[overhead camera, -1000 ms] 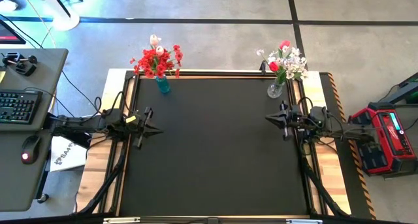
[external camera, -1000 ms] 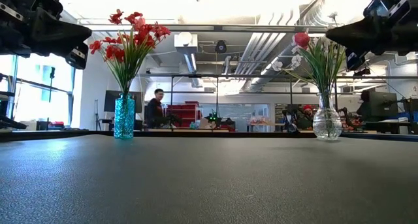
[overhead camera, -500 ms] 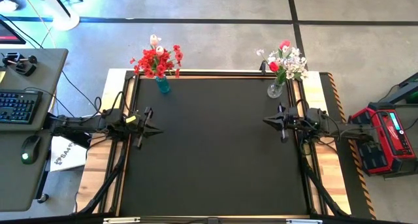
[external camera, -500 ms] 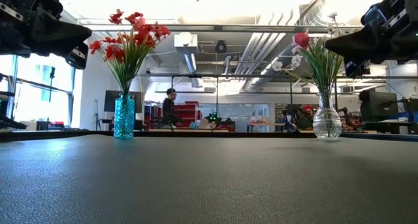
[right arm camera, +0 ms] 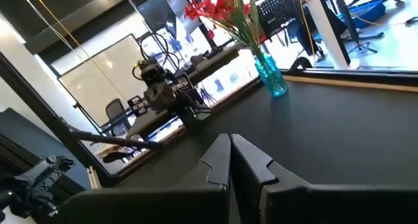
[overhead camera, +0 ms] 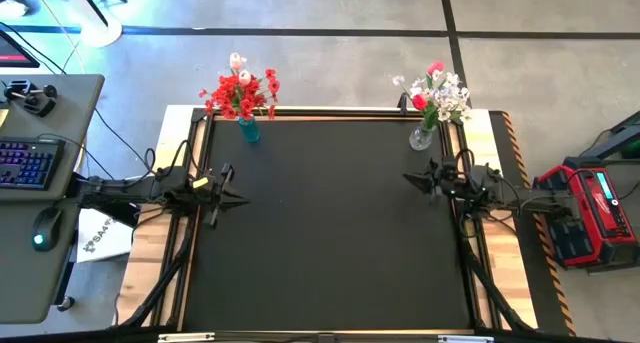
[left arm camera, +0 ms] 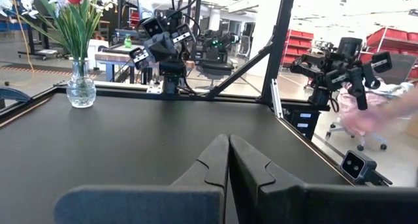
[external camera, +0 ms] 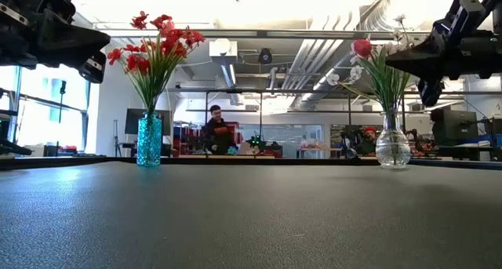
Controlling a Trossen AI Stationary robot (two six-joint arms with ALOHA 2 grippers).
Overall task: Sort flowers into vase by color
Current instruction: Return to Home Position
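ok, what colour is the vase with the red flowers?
Teal blue: the vase holding the red flowers shows best in the low view.

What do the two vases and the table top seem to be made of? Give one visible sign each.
Blue vase: probably glass, teal and translucent with a bumpy surface; could be plastic.
Clear vase: likely glass, see-through, green stems visible inside.
Table top: black matte mat, perhaps rubber, with fine pebbled grain.

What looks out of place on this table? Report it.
A red rose stands among the white blossoms in the clear vase, though the red flowers are in the blue vase. Both vases stand upright; nothing spilled.
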